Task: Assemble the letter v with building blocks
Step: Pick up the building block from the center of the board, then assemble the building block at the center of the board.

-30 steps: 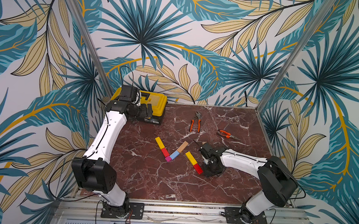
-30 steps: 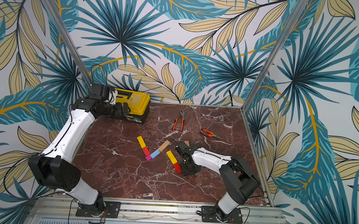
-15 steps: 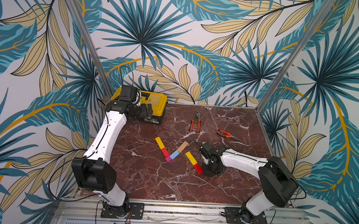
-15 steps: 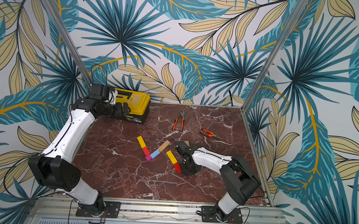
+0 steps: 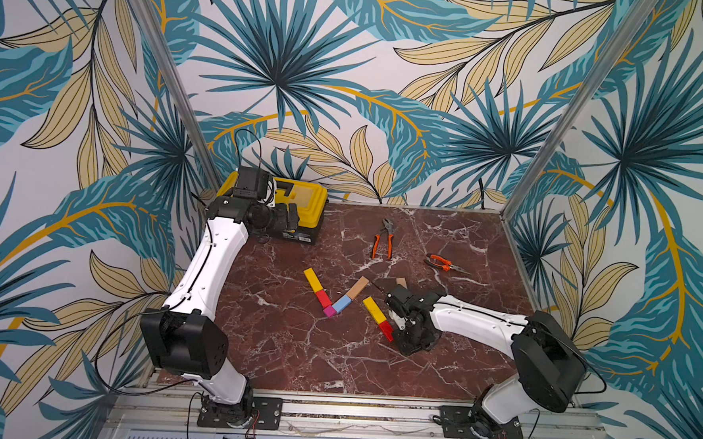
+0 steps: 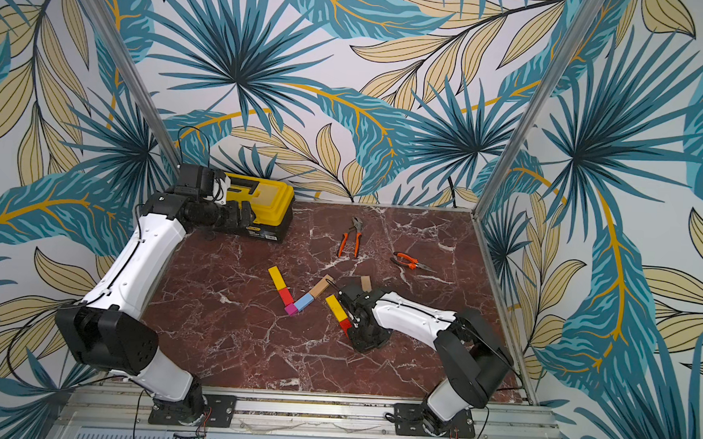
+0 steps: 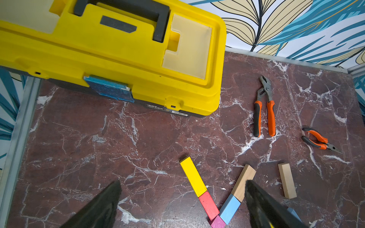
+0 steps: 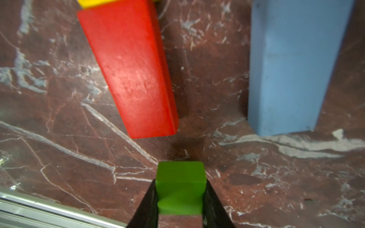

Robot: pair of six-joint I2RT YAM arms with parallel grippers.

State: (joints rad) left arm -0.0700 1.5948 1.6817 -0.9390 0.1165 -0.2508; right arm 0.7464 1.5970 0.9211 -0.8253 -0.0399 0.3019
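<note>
top views both show the yellow plastic toolbox [image 5: 297,201] at the back, the left gripper [image 7: 183,182] beside it, jaws wide apart. mid-table lies a finished five-block v figure [image 5: 328,310]. alongside: a long yellow wooden bar [image 5: 373,308] butted to a short red block [image 8: 130,69], a light-blue block [image 8: 290,65] apart. change: the right gripper [image 8: 180,199] has just clamped the tiny green wooden cube [image 8: 180,173], near the red block's end. we judge a second v's point comes next.

Both top views sit up high at the front, looking down and back over the whole worktop [image 5: 285,349]. Left wrist cam hangs by the toolbox [image 7: 118,49], looking across that same marble out to the pliers [image 7: 264,110]. Right wrist cam's practically nose-down on the worktop, right up on a green cube [image 8: 180,177] and red block [image 8: 130,69].
</note>
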